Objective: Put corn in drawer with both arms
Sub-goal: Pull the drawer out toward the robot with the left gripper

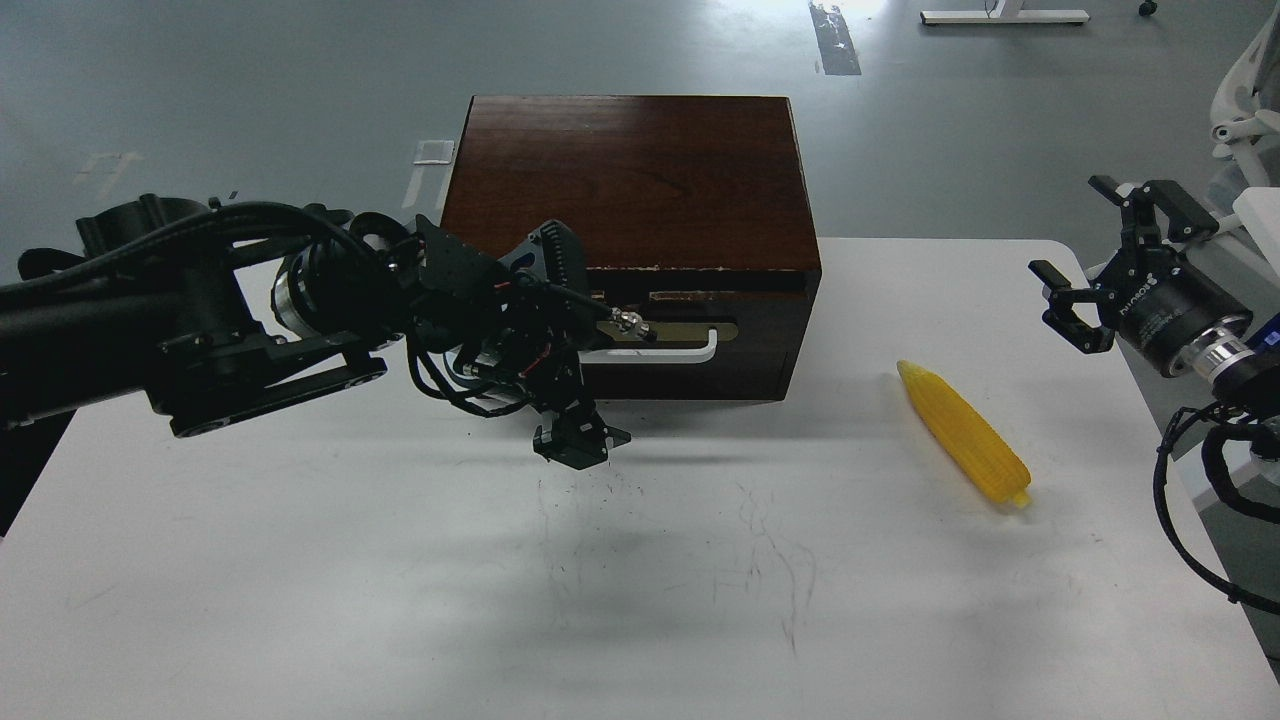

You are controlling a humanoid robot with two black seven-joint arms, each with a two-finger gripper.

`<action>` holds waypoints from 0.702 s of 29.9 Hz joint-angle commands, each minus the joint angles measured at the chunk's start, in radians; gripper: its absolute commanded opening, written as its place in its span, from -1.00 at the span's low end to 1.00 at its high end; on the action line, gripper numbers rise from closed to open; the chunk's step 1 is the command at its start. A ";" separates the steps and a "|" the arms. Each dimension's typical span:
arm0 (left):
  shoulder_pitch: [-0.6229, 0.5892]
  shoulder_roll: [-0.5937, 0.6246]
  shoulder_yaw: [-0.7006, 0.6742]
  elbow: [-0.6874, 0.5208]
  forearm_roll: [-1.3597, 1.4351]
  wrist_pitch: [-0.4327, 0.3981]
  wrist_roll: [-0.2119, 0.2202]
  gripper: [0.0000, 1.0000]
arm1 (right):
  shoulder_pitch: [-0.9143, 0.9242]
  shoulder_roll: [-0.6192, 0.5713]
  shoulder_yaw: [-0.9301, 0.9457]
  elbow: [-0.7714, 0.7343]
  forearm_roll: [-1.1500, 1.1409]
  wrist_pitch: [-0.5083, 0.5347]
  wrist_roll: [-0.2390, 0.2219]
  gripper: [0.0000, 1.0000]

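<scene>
The yellow corn (962, 434) lies on the white table (300, 560), right of the wooden box (630, 175). The drawer (760, 345) in the box's front stands pulled out a little, with a narrow gap along its top edge. Its white bar handle (680, 352) is partly hidden by my left gripper (575, 442), which is open at the handle's left end with its fingertips below the bar. My right gripper (1072, 228) is open and empty, in the air above the table's right edge, up and right of the corn.
The table's right edge lies near my right arm, whose loose black cable (1185, 540) hangs there. A white chair (1245, 90) stands at the far right. Faint scuff marks cross the table's middle.
</scene>
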 commanded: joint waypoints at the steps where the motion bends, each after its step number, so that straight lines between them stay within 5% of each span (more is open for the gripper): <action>1: -0.004 0.017 0.017 -0.024 0.000 0.000 0.000 0.98 | 0.000 0.000 0.000 0.001 0.000 0.000 0.000 0.99; 21: -0.025 0.063 0.018 -0.159 0.002 0.000 0.000 0.98 | 0.000 -0.002 0.000 -0.001 0.000 0.000 0.000 0.99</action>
